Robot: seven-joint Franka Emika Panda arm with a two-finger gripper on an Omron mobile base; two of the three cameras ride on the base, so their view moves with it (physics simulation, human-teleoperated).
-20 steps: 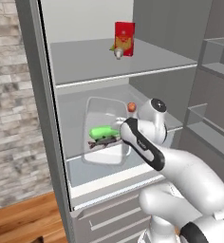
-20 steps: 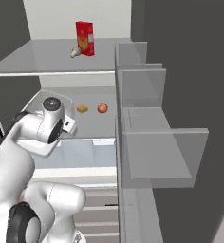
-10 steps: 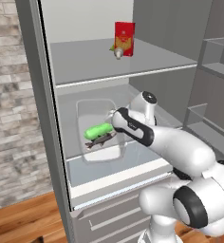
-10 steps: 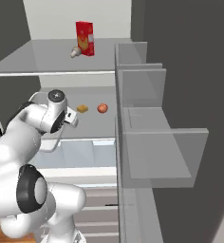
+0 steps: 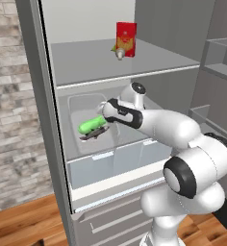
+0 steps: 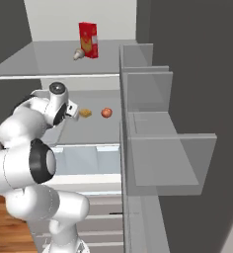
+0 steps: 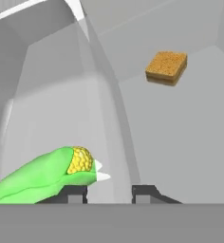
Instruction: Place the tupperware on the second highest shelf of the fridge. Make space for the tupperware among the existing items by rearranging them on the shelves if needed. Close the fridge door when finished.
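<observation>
— Where's the clear, square plastic tupperware (image 5: 79,105)?

— Already inside the tall grey-steel fridge (image 5: 36,96), held just over the left part of the second highest shelf (image 6: 96,126), the wide flat light-grey panel above the clear bluish bins. A green-husked corn cob with a yellow tip (image 5: 92,126) lies in it.

— And the gripper (image 5: 106,128)?

— Right at the container's right-hand wall. In the hand view its jaws stand a little apart, astride that clear wall (image 7: 47,109), closed on it and holding it. The cob (image 7: 42,175) lies just beyond the tips of the gripper (image 7: 109,192).

— What sits on that shelf?

— To the right, apart from the container, a small orange-brown square lump (image 6: 85,113), and just beside it a small round red fruit (image 6: 106,112).

— And above?

— On the top shelf (image 5: 86,60) a small red carton with a yellowish mark (image 5: 126,32) stands upright near the back, with a tiny pale object (image 5: 119,54) touching its front.

— The door?

— The grey fridge door (image 6: 158,148) stands wide open on the right, its clear inner bins facing the shelves.
</observation>
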